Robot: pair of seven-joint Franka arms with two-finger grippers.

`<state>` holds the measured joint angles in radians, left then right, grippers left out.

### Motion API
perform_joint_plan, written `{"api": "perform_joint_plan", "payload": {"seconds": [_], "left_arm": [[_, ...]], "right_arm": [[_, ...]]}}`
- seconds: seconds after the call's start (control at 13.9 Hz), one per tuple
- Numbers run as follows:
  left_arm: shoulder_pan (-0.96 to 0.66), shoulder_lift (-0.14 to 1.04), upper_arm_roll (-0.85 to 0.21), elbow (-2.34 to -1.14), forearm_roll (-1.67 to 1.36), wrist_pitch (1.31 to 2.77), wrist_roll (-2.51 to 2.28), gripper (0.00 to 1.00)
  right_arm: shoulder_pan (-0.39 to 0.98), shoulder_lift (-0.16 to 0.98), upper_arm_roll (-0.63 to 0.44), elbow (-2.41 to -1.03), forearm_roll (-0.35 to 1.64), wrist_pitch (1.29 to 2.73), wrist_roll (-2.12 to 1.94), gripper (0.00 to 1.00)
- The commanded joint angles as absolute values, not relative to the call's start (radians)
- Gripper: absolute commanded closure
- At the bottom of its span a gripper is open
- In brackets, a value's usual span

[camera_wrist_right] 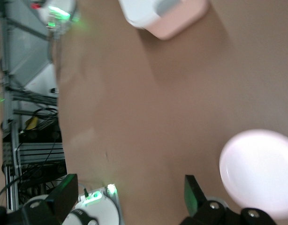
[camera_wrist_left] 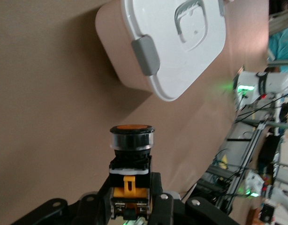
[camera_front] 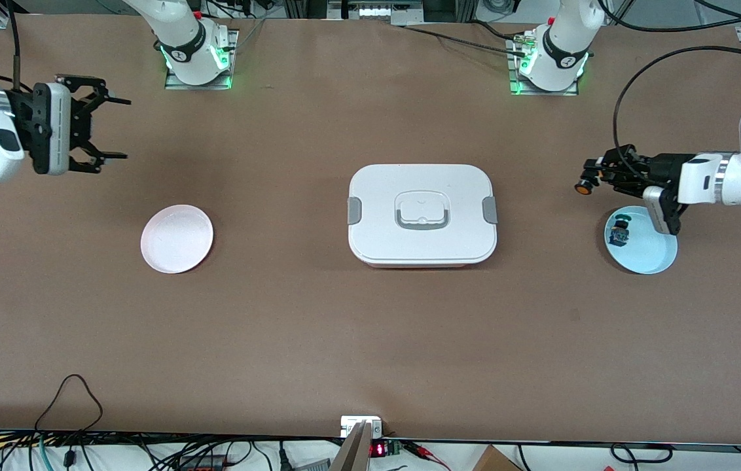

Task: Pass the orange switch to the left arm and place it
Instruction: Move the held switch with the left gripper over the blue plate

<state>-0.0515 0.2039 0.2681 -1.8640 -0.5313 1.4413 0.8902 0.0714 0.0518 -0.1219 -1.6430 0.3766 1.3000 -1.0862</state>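
Jaws pinching orange switch (camera_front: pixel 585 185), no legible writing

Orange switch (camera_front: pixel 584 188): tiny black cylinder, orange cap, yellow-orange base block; lies sideways in air, clamped in left claw (camera_front: pixel 596 175) above worktop, cap pointing toward box. 
Box (camera_front: pixel 421 214): large white rounded-rectangle lunch box, grey side clips, grey-outlined lid handle, pinkish lower body; lid on, flat at worktop centre, well apart from switch.

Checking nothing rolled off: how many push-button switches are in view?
2. The orange switch is clamped in the left gripper, in the air near the blue plate. A green-capped switch lies on that plate. None seems hidden.
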Motion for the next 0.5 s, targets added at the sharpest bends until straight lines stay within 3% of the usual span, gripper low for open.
{"api": "perform_joint_plan", "payload": {"seconds": [0.0,0.22,0.43], "left_arm": [[-0.035,0.199,0.264,-1.816,-0.404,1.416,0.954,1.0],[-0.032,0.206,0.264,-1.778,-0.223,1.422,1.095,1.0],[-0.029,0.204,0.262,-1.773,-0.117,1.521,1.28,1.0]], "right_arm": [[0.081,-0.035,-0.097,-1.655,0.24,1.327,-0.849,0.0],[0.083,-0.078,-0.052,-1.661,0.099,1.347,-0.619,0.0],[0.083,-0.081,0.008,-1.68,-0.047,1.379,-0.415,0.0]]}}
